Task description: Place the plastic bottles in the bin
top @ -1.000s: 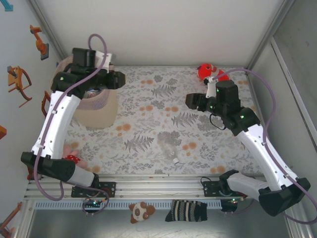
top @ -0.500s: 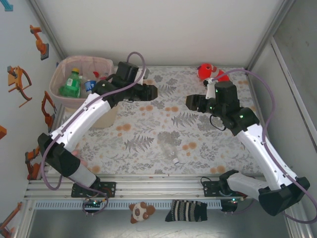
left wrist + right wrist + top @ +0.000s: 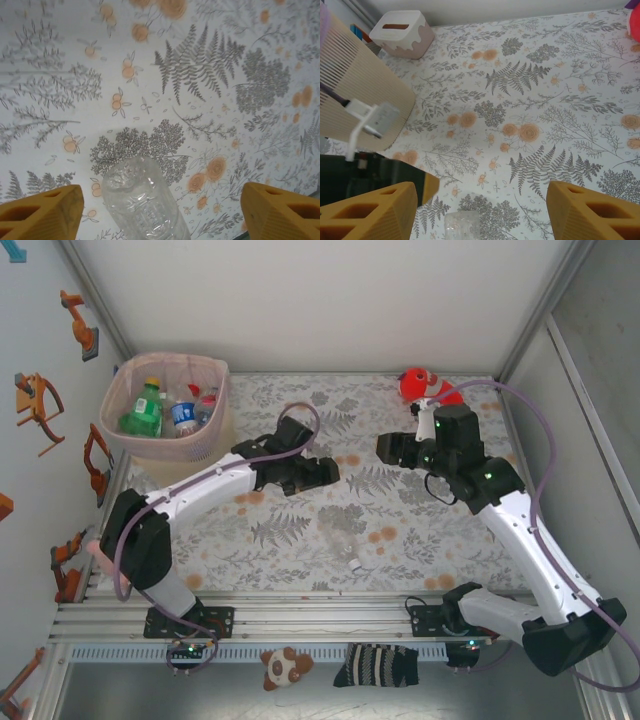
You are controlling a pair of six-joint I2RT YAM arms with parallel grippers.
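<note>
- Clear bottle [image 3: 338, 530] lies on its side on the counter [image 3: 450, 540], mid-front between my arms. On the left wrist view it [image 3: 142, 200] sits just below the claw.
- More bottles [image 3: 150, 410], green and clear, sit in the bin [image 3: 215, 375] at the far left.
- Left claw [image 3: 324, 472] hangs above the counter, spread wide, empty.
- Right claw [image 3: 386, 446] is also wide and empty, near the plush [image 3: 420, 385].
</note>
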